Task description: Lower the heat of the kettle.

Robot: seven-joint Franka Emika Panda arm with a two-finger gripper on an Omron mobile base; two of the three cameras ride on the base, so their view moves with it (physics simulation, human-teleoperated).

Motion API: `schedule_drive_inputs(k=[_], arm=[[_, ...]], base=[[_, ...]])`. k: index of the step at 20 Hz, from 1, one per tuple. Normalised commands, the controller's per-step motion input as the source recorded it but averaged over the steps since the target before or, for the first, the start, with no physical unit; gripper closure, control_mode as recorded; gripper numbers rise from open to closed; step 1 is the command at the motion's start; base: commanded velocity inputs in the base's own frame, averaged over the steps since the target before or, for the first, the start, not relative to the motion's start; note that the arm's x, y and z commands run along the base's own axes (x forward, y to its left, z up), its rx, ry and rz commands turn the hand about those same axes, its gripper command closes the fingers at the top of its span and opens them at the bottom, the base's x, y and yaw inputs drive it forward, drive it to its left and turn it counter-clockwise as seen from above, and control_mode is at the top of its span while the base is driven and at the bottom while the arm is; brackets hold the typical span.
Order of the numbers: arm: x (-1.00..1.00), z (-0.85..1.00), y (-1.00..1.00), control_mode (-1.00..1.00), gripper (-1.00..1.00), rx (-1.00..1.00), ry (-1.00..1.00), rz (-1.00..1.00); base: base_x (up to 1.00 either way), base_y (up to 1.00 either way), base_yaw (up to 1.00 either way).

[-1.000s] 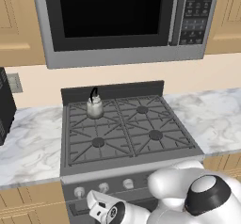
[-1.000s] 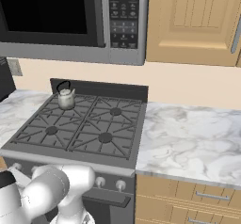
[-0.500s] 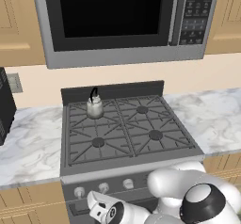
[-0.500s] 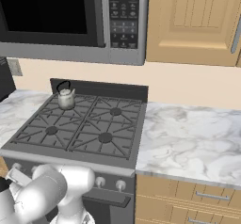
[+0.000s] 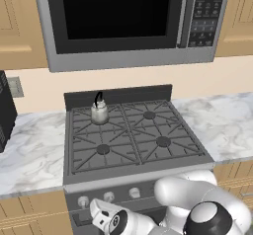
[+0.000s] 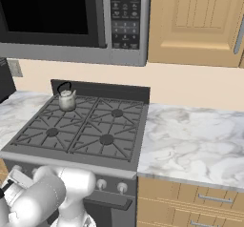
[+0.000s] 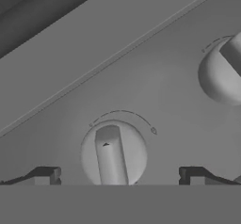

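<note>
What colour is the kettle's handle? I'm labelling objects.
Black; the kettle itself is silvery-white. It shows best in the right base view.

You see the kettle (image 6: 66,99) sitting upright on the stove (image 6: 81,130) at its 10 o'clock grate, under the microwave (image 6: 71,21); the marble bench (image 6: 195,138) lies at 3 o'clock.

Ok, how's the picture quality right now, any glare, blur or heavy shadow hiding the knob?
Hand view: the knob is sharp and evenly lit, between the open end effector fingertips. Left base view: soft but glare-free, the kettle clear. Right base view: even light, faint shadows under the microwave.
</note>
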Motion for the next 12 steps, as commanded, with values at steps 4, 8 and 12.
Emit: schedule_drive_inputs(k=[4,8,12], arm=[[0.13,0.00,0.00,-1.00,-1.00,0.00,0.00,0.00],[0.18,0.00,0.00,-1.00,-1.00,0.00,0.00,0.00],[0.23,0.00,0.00,-1.00,-1.00,0.00,0.00,0.00]], base=[[0.00,0.00,0.00],[0.00,0.00,0.00],[0.00,0.00,0.00]])
